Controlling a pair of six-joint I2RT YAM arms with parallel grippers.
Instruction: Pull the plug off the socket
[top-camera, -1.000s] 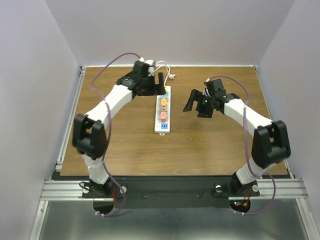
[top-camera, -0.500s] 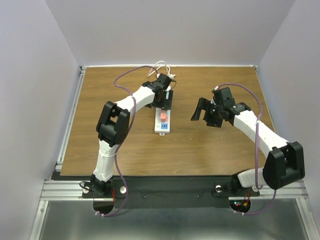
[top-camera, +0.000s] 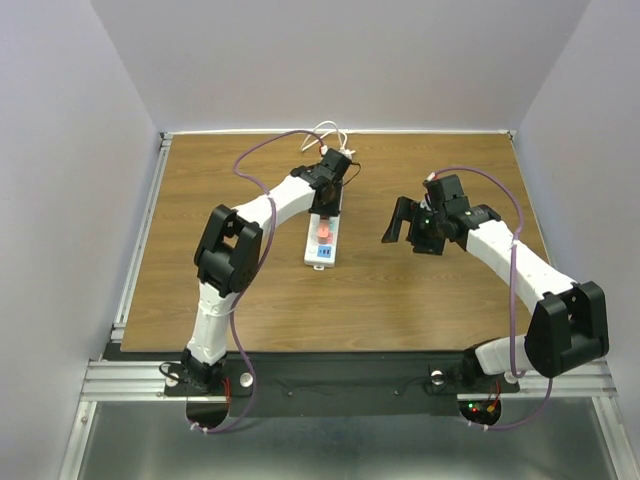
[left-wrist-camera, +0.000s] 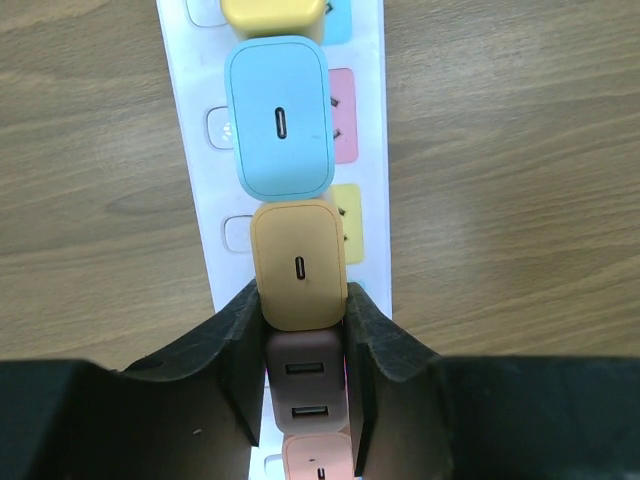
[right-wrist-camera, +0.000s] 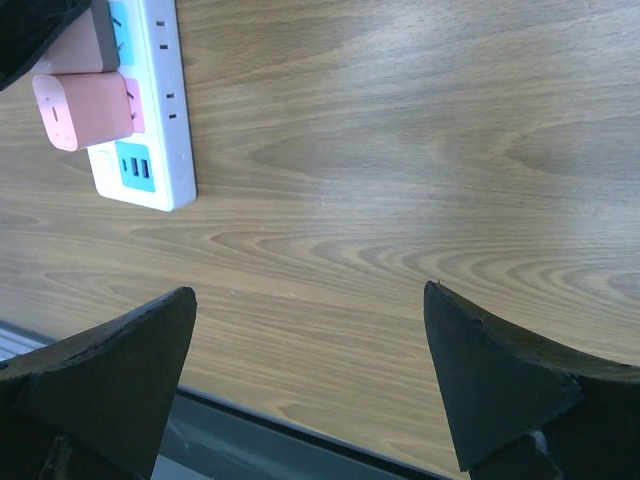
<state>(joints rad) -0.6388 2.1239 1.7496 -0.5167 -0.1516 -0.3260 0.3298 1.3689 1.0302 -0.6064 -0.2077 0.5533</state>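
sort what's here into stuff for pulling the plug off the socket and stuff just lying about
Job: long white power strip; mauve-brown two-port charger plug; left gripper straddling it.
Lying about: light blue charger; tan charger; yellow charger; pink charger; open right gripper.

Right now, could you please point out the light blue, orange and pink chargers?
light blue charger (left-wrist-camera: 280, 118): left wrist view, middle of its face.
orange charger (left-wrist-camera: 298, 265): left wrist view, middle of its face.
pink charger (right-wrist-camera: 85, 110): right wrist view, its side.
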